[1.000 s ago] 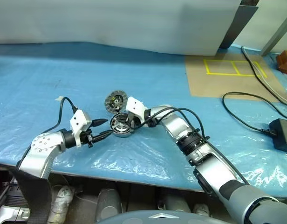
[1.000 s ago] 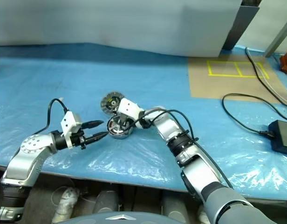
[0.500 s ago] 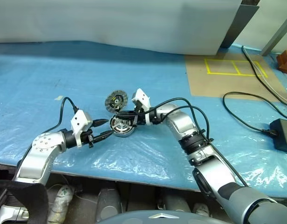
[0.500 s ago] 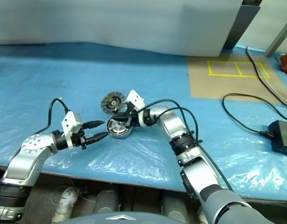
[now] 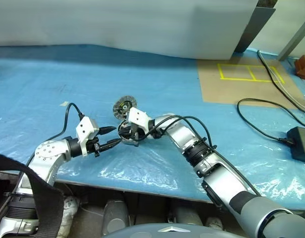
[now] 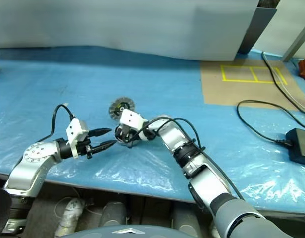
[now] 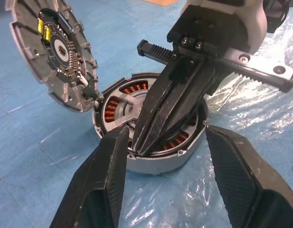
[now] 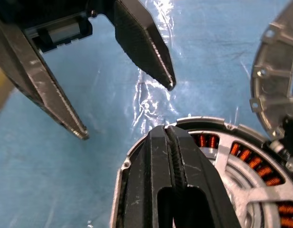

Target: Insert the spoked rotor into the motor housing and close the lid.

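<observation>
the motor housing (image 7: 151,128) sat on the blue sheet (image 5: 53,79), windings up, with the lid (image 7: 51,52) leaning at its 10 o'clock rim. the right gripper (image 7: 146,137), clenched empty, pressed its tips inside the housing. the left gripper (image 5: 116,136) stood released at the housing's 8 o'clock side.

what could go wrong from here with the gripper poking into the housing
The shut right gripper has its tips down inside the housing, right by the copper windings; a slip might scrape them. The lid leans tilted against the housing rim, so a nudge may topple it. The open left gripper sits close, so the two could collide.
</observation>
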Robot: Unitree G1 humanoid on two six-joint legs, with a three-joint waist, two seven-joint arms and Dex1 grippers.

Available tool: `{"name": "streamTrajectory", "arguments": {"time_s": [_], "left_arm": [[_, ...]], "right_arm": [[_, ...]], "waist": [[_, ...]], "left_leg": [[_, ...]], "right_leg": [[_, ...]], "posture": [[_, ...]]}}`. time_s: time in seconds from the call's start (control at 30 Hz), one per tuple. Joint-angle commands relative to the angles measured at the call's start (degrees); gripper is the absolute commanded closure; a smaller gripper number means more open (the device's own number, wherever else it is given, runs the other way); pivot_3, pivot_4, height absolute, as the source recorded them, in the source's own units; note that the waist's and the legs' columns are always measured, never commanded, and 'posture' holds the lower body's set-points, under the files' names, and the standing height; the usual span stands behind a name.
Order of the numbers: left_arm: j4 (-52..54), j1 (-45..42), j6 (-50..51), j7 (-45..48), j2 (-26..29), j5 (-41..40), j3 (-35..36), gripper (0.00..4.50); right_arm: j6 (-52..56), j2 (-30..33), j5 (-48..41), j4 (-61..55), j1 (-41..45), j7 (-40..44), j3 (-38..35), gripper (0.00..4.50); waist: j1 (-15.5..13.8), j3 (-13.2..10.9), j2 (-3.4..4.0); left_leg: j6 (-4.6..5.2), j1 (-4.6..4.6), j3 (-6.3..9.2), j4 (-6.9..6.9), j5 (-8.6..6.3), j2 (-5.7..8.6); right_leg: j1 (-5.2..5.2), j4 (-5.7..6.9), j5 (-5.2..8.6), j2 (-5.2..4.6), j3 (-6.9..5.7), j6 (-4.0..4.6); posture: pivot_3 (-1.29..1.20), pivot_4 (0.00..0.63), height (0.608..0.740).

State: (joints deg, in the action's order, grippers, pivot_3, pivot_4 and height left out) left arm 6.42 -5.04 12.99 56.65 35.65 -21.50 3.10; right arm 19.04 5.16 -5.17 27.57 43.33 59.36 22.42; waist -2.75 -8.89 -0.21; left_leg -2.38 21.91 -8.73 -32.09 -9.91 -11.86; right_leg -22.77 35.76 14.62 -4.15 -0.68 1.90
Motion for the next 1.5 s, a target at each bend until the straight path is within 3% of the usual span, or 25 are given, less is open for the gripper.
{"name": "streamTrajectory", "arguments": {"time_s": [0.03, 0.23, 0.63, 1.1, 1.37, 1.5], "left_arm": [[0.2, -1.0, 1.3, -0.6, 0.1, -2.9, 3.1, 1.80], [-5.0, -4.2, 6.3, -3.6, 0.3, -2.9, 4.2, 1.80], [-12.5, -10.6, 2.9, -18.4, -7.9, 0.7, 6.9, 1.80], [-30.2, -25.5, -6.5, -29.7, -16.3, 9.2, 3.8, 1.80], [-42.4, -34.4, -10.0, -21.6, -18.9, 7.7, 3.2, 1.80], [-39.8, -34.3, -8.5, -2.0, -16.4, 2.6, 1.4, 1.80]], "right_arm": [[8.9, 1.4, -9.7, -9.3, 1.0, 4.2, -6.9, 4.47], [18.2, 7.3, -15.9, -20.2, -1.3, 5.0, -11.1, 4.47], [20.7, 14.7, -15.4, -30.7, -14.7, -6.5, -14.2, 4.47], [19.3, 16.6, -12.9, -29.2, -17.0, -11.9, -13.0, 4.47], [19.5, 17.4, -12.0, -29.9, -18.8, -12.9, -12.5, 4.47], [20.0, 17.3, -12.0, -30.4, -19.5, -13.8, -12.6, 4.47]], "waist": [[0.0, 0.0, -0.02], [-0.2, 0.0, -0.04], [-0.7, 0.0, -0.08], [-1.5, 0.0, -0.10], [-1.3, -0.1, -0.12], [-1.4, -0.1, -0.14]], "left_leg": [[0.00, 0.07, 0.00, -0.04, 0.00, 0.00], [-0.01, 0.16, 0.03, 0.03, 0.01, -0.02], [-0.02, 0.19, 0.04, 0.03, 0.02, 0.02], [-0.02, 0.22, 0.10, -0.07, 0.02, 0.08], [-0.02, 0.24, 0.14, -0.03, 0.02, 0.09], [-0.02, 0.26, 0.14, 0.01, 0.02, 0.10]], "right_leg": [[-0.05, 0.00, 0.00, 0.00, 0.00, 0.00], [-0.16, 0.01, -0.08, 0.07, -0.10, -0.13], [-0.13, -0.05, -0.10, 0.02, -0.09, -0.17], [-0.09, -0.07, -0.16, -0.01, -0.07, -0.27], [-0.10, -0.08, -0.21, -0.01, -0.09, -0.36], [-0.11, -0.11, -0.21, -0.02, -0.11, -0.36]], "posture": [[0.00, 0.150, 0.740], [0.00, 0.150, 0.740], [0.00, 0.150, 0.740], [0.00, 0.150, 0.740], [0.00, 0.150, 0.740], [0.00, 0.150, 0.740]]}}
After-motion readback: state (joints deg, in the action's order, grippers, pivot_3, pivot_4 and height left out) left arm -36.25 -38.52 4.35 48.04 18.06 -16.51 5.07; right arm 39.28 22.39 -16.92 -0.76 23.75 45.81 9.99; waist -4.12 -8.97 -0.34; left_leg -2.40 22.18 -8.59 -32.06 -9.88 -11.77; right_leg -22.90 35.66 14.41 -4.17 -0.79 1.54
